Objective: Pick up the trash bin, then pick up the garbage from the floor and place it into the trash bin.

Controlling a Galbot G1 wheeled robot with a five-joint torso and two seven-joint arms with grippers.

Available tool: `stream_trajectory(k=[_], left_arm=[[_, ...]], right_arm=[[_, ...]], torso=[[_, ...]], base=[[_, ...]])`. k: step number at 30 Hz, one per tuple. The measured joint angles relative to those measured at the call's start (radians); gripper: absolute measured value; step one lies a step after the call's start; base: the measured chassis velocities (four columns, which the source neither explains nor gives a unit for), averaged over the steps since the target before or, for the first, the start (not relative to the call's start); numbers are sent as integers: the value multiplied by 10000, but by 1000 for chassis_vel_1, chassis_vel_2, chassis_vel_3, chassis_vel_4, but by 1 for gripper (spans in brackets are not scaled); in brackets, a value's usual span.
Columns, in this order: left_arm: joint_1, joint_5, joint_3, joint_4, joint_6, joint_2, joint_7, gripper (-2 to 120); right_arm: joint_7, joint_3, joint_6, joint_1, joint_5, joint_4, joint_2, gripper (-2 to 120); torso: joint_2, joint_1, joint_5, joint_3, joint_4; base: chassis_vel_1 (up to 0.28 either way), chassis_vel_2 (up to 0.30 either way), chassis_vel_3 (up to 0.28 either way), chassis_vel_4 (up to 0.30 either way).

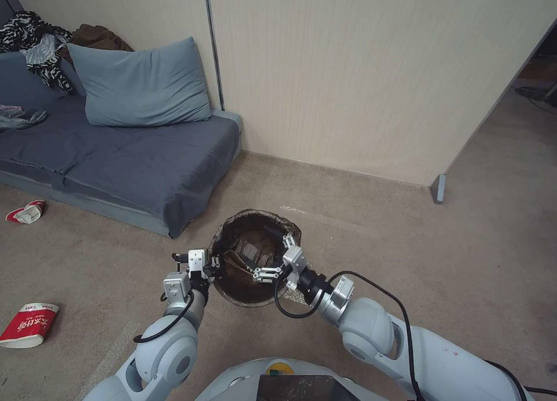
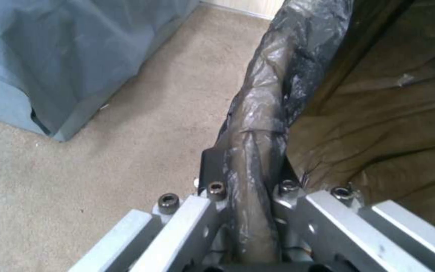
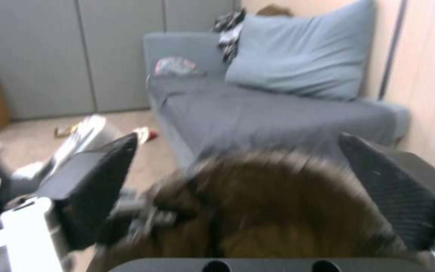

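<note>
A low grey fabric sofa (image 1: 133, 157) with a large blue-grey pillow (image 1: 142, 85) stands against the pale panelled wall (image 1: 360, 76), on a beige carpeted floor (image 1: 406, 256). In front of the sofa's corner, the small round trash bin (image 1: 252, 259) lined with a dark brown plastic bag sits between the two arms, its mouth open to the head view. The left gripper (image 1: 210, 268) is at the bin's left rim; in the left wrist view its fingers (image 2: 212, 170) are clamped on the bag-covered rim (image 2: 258, 151), one finger outside and one inside. The right gripper (image 1: 272, 256) reaches over the bin's right side, its dark padded fingers (image 3: 389, 189) spread apart above the liner, touching nothing. On the floor well to the left, a flattened red-and-white paper cup (image 1: 29, 325) lies near the robot, and another red-and-white cup (image 1: 26, 212) lies just beside the sofa's base.
</note>
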Motion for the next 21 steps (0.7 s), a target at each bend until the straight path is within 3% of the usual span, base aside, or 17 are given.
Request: stream_trajectory(k=[4,7,12,15,21], left_arm=[[0,42,-24,17,-6,-20,16,0],[6,184,-50,20,-30,-42,77,0],[6,346,-65,21,-12,-48,116,0],[72,442,-67,21,4,-45,168,0],[103,524,-111,-5,-56,-10,189,0]], right_arm=[[243,731,-61,-215,239,405,18,100],[640,2469,-455,-727,657,1068,-18,100],[1075,3860,-876,-1152,1091,1538,-114,100],[1998,5107,-1463,-1761,1277,1954,-113,100],[2519,6185,-1769,-2720,926,1941,285,100]], torso=[[0,0,-1,0,0],[0,0,-2,0,-2],[0,0,1,-1,-3],[0,0,-1,0,1],[0,0,0,-1,-2]], base=[[0,0,0,0],[0,0,0,0],[0,0,0,0],[0,0,0,0],[0,0,0,0]])
